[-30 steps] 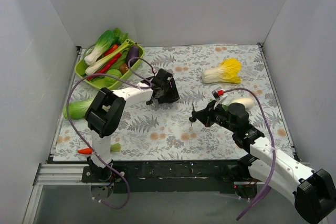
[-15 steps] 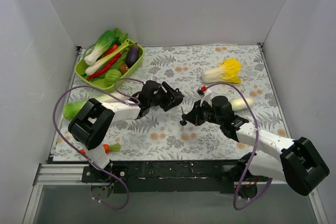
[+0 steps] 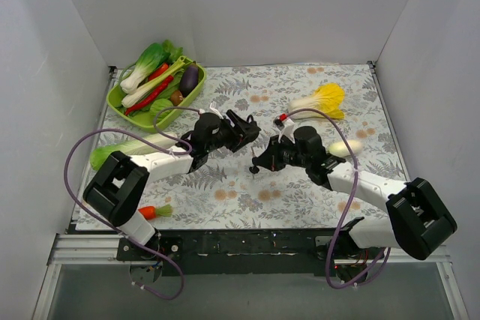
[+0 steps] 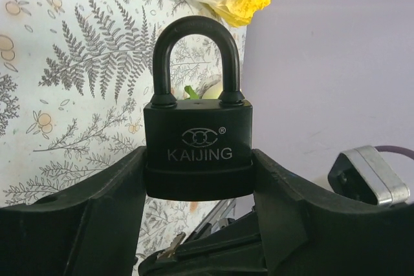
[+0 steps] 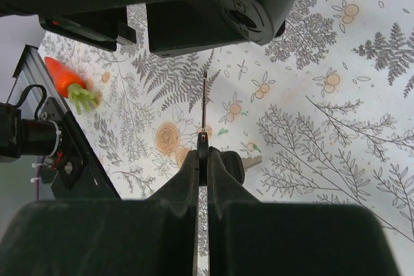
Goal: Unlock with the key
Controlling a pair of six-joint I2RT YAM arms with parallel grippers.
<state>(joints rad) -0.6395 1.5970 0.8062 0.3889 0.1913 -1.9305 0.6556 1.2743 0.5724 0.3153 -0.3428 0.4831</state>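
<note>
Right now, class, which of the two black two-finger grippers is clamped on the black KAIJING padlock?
The left gripper, squeezing the black KAIJING padlock by its body. The right gripper pinches only a thin metal key.

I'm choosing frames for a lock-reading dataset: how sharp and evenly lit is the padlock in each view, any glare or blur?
Left wrist: padlock sharp, evenly lit, KAIJING lettering legible, no glare. Right wrist: key crisp edge-on, but the padlock's underside above it is dark and soft. Top external: soft light, faint shadows; padlock merges with the black left end effector.
</note>
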